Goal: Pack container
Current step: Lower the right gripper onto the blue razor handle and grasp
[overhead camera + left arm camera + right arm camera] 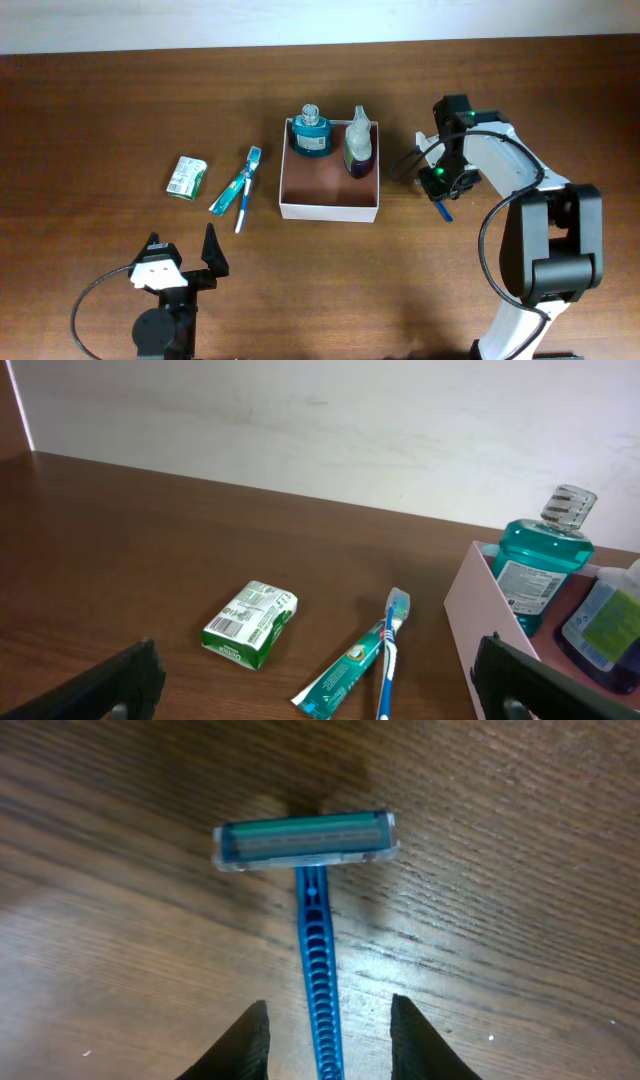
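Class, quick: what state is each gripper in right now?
Left gripper: open, holding nothing.
Right gripper: open, fingers either side of the razor handle, not gripping it.

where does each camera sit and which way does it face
overhead: above the table, straight down on the box; left arm and right arm show.
left wrist: low on the left arm, facing the far wall past the packet and toothbrush; own fingers at bottom corners.
right wrist: close over the table, looking down at the razor; own fingers flank its handle.
shared: overhead and left wrist both show packet, toothbrush, box.
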